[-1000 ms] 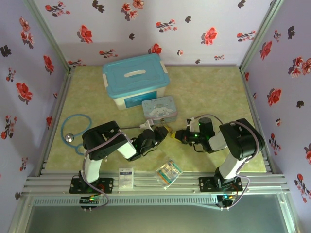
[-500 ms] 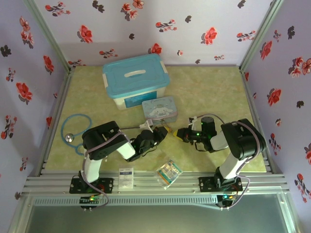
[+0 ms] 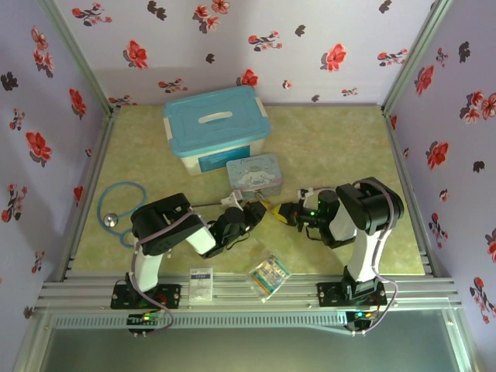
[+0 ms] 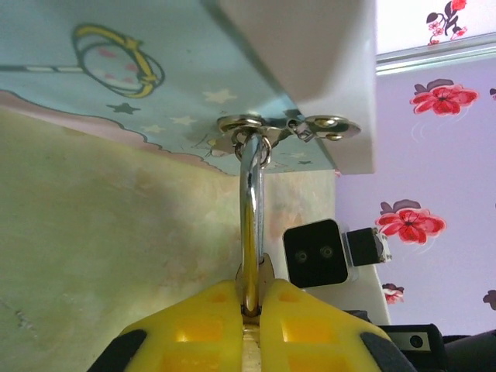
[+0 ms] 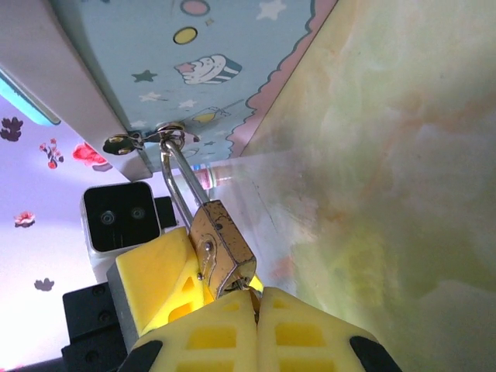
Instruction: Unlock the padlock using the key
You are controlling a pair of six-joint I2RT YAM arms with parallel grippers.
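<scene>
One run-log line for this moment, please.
left gripper: shut on padlock body | right gripper: shut at padlock base | shackle: through tin hasp

A blue-lidded box stands behind the cartoon tin; a stethoscope lies at the left.

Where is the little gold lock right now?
In the right wrist view the padlock is hooked to the cartoon tin, gripped by the left tool, with the right tool at its base.
</scene>
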